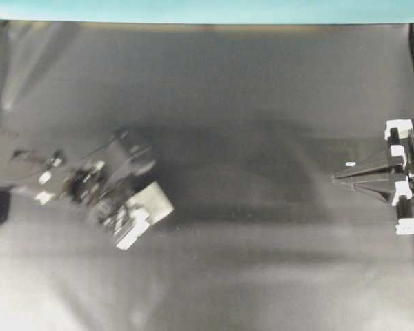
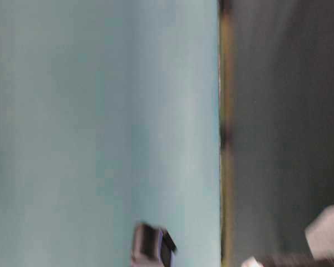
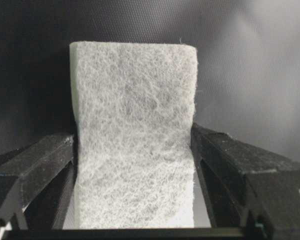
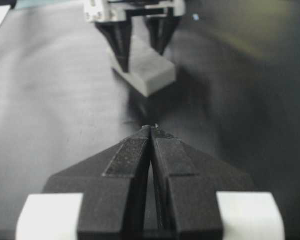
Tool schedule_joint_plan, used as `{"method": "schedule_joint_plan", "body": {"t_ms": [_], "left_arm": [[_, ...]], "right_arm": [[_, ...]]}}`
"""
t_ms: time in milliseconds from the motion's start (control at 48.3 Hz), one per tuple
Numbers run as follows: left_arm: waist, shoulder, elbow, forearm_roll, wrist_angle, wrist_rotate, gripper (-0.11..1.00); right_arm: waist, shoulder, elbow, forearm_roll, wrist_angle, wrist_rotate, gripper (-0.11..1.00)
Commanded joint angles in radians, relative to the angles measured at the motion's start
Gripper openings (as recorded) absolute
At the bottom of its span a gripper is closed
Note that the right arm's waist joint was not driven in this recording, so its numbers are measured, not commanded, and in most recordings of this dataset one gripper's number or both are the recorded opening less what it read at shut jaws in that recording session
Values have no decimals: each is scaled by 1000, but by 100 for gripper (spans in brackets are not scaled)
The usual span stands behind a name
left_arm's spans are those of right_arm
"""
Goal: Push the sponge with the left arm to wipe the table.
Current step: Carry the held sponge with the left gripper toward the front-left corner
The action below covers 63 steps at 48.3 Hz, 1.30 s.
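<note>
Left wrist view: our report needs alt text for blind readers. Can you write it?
A white fibrous sponge fills the centre, clamped between the two black fingers of the left end effector. Behind it lies the dark matte table.

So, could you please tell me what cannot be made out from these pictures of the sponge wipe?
- Overhead view: the left gripper and sponge are motion-blurred; contact with the table is unclear.
- Table-level view: blurred; only a pale corner, perhaps the sponge, at its lower right edge.
- Left wrist view: the sponge's near end is cut off by the bottom edge.
- Right wrist view: the left arm is cut off by the top edge behind the right gripper.
</note>
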Motion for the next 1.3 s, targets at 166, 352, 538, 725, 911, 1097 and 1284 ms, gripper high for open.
{"method": "schedule_joint_plan", "body": {"t_ms": [166,352,538,725,911,1097,1284], "left_arm": [[-138,-48,71,3,-112,-57,75],[-236,-46,81,2,-120,-107,75],[-356,-41,84,3,-120,-117,75],[-436,-34,77,2,-120,-115,75],[-437,-38,77,3,-120,-103,78],[-437,-87,75,3,-110,-101,84],[-426,-204,78,3,-48,-98,88]], "right_arm": [[0,-12,-3,-2,-8,2,-1],[0,-15,-3,0,-8,5,-1],[0,-15,-3,0,-9,11,-1],[0,-15,-3,0,-12,11,-1],[0,-15,-3,0,-12,12,-1],[0,-17,-3,0,-12,12,-1],[0,-17,-3,-2,-8,11,-1]]}}
